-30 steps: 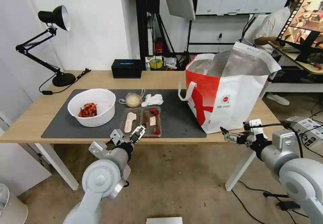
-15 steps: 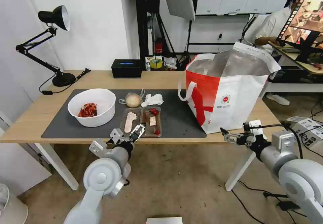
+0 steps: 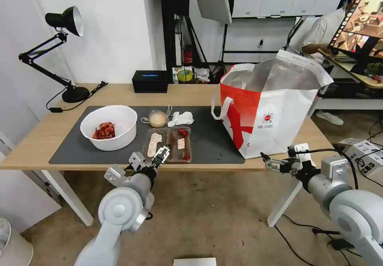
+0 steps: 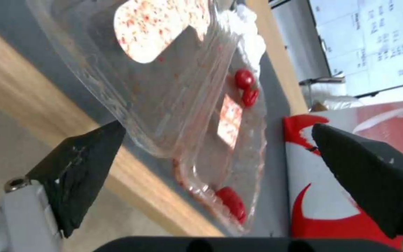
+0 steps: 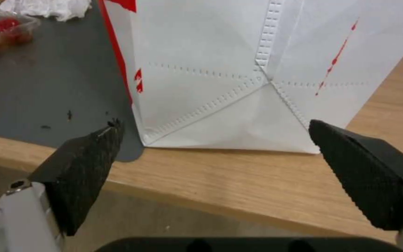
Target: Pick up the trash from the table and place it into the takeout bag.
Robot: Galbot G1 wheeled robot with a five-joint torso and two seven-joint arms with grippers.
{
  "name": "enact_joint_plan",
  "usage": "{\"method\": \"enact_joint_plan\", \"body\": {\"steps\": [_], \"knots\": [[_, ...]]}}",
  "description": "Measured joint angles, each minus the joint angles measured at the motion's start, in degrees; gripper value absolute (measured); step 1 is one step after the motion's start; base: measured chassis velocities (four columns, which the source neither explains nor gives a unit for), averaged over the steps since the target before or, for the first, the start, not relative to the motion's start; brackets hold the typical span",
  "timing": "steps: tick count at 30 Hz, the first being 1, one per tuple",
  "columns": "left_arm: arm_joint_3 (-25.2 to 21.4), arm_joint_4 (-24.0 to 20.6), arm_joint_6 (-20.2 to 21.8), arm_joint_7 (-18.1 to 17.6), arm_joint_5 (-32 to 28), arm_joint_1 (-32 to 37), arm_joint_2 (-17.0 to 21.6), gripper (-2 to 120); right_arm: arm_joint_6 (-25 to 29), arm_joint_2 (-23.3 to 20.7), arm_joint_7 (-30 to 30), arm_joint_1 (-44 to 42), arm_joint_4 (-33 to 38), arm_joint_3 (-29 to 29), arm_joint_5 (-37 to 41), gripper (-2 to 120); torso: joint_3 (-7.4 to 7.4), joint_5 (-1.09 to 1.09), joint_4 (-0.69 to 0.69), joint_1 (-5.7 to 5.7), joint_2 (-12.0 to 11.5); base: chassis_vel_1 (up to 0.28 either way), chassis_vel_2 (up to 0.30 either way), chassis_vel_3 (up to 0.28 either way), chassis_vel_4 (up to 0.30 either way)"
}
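The left end effector (image 3: pixel 161 156) is hovering wide open at the bench (image 3: pixel 36 138) edge; the clamshell tray (image 4: pixel 187 105) is lying just ahead of its tips, ungrasped; judging by this, the approach is underway, needing a forward reach and closing; the right end effector (image 3: pixel 266 163) is waiting, spread wide, before the takeout bag (image 5: pixel 239 70).

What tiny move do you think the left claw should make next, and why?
Probably ease forward a little. The left gripper is open at the table's front edge, and the clear plastic clamshell tray lies just ahead of its fingers, not yet between them.
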Motion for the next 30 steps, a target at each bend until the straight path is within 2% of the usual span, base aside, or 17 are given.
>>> {"method": "enact_joint_plan", "body": {"steps": [6, 13, 30], "knots": [[-0.7, -0.5, -2.8, 3.4, 0.0, 0.0, 0.0, 100, 0.0, 0.3, 0.0, -0.1, 0.0, -0.1, -0.2, 100, 0.00, 0.00, 0.00, 0.00, 0.0, 0.000, 0.000, 0.000, 0.000], [-2.1, -2.3, -4.0, 7.0, -0.3, 0.1, 1.0, 100, 0.0, 0.9, 0.0, -0.1, 0.0, -0.7, -0.8, 100, 0.00, 0.00, 0.00, 0.00, 0.0, 0.000, 0.000, 0.000, 0.000], [-2.3, -3.5, -3.7, 9.8, -1.0, -0.3, 1.4, 100, 0.0, 0.8, -0.1, -0.1, 0.0, -0.5, -1.1, 100, 0.00, 0.00, 0.00, 0.00, 0.0, 0.000, 0.000, 0.000, 0.000]]}}
